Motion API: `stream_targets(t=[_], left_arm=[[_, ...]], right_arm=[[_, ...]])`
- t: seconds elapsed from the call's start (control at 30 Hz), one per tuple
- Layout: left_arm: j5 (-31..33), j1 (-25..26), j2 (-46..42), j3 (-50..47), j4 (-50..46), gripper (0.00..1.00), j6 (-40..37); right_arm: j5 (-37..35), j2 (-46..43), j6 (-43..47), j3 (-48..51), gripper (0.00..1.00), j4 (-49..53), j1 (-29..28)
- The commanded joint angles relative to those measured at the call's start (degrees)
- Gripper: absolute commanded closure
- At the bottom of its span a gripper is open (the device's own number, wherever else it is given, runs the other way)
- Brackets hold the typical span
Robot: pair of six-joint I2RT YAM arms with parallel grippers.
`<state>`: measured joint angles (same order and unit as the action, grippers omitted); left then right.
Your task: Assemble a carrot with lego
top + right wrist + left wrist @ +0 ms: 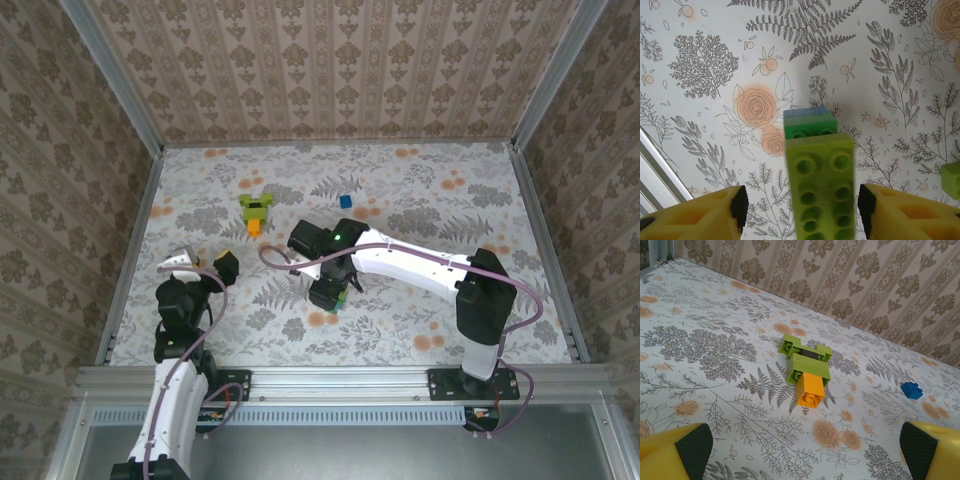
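Carrot (256,210) flat on table (430,320), far-left of centre, orange tip toward arms. Left gripper (805,447) spread wide, empty. Right gripper (802,205) parted, straddling lime-topped brick stack (819,165), unclamped

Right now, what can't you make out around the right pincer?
Right wrist view: the lime brick runs off the bottom edge, so its length is unknown.
Right wrist view: another lime piece is cut by the right edge.
Top view: the right pincer mostly covers the green stack beneath it.
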<state>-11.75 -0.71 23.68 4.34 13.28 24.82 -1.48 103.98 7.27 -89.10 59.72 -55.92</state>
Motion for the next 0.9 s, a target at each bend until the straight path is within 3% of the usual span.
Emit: stream_targets(t=[0.0, 0.3, 0.5, 0.67, 0.87], left_arm=[[0.5, 0.4, -0.2, -1.0, 1.7, 0.0, -1.1], [0.5, 0.5, -0.2, -1.0, 1.7, 0.0, -1.3], [0.5, 0.6, -0.1, -1.0, 1.8, 0.0, -1.2], [0.5, 0.7, -0.1, -1.0, 1.8, 0.0, -1.3], [0.6, 0.7, -0.1, -1.0, 1.8, 0.0, -1.3]], right_arm=[[0.2, -3.3, -0.1, -1.4, 0.37, -0.1, -0.2], [-4.3, -7.0, -3.1, 1.0, 0.36, -3.2, 1.7], [-10.1, -9.0, -12.9, 3.3, 0.34, -6.3, 9.6], [-9.9, -7.2, -26.1, 6.0, 0.35, -7.0, 19.5], [-11.5, -3.6, -33.9, 9.4, 0.35, -9.7, 23.1]])
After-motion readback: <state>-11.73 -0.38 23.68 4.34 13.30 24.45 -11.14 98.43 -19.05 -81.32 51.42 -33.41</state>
